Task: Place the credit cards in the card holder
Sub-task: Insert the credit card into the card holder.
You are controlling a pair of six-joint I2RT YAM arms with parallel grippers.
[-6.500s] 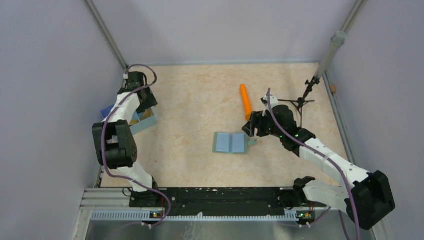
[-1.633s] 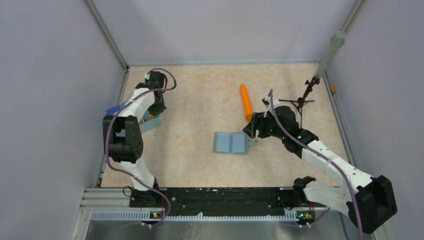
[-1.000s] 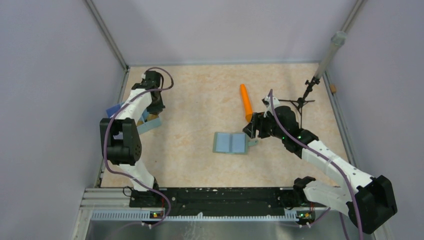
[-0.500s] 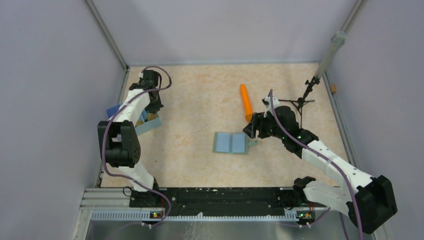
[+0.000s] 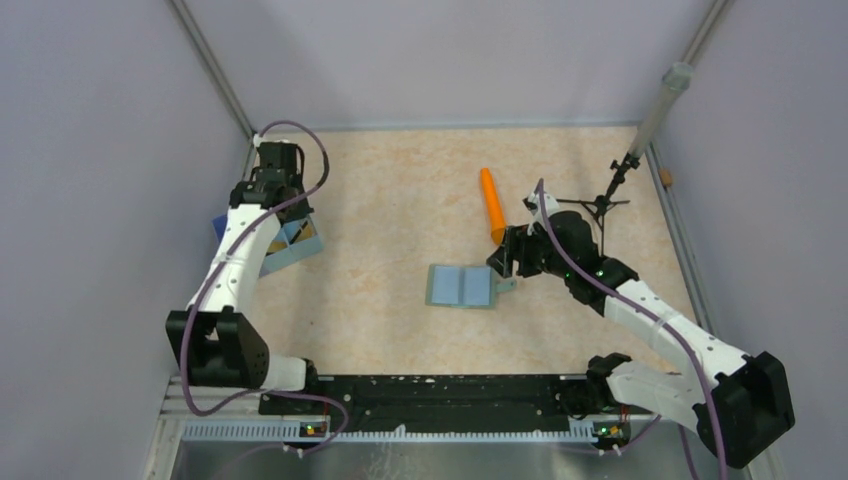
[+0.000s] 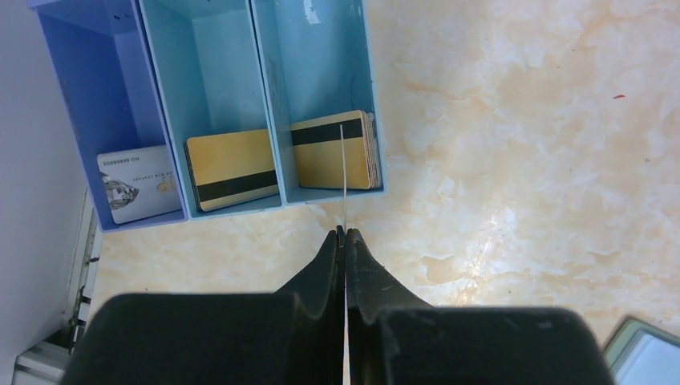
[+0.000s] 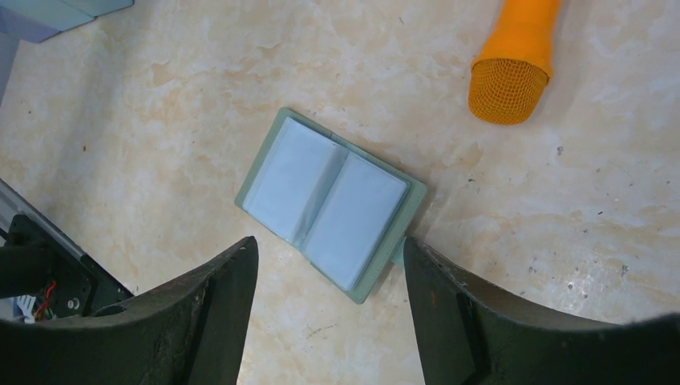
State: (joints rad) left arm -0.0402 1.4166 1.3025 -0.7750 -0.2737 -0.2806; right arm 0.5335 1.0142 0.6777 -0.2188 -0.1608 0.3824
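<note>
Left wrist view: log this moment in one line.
left gripper: shut on credit card above tray | right gripper: open over card holder | card holder: open

flat grey-green folding card holder [image 7: 330, 205] lies open, frame centre | orange mesh-ended cylinder [image 7: 516, 60] upper right | right gripper [image 7: 330, 309] fingers spread, bottom

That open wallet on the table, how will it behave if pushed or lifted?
The card holder likely slides easily, lying flat on the smooth table. Lifted by one edge, it would probably flop at its centre fold.
</note>
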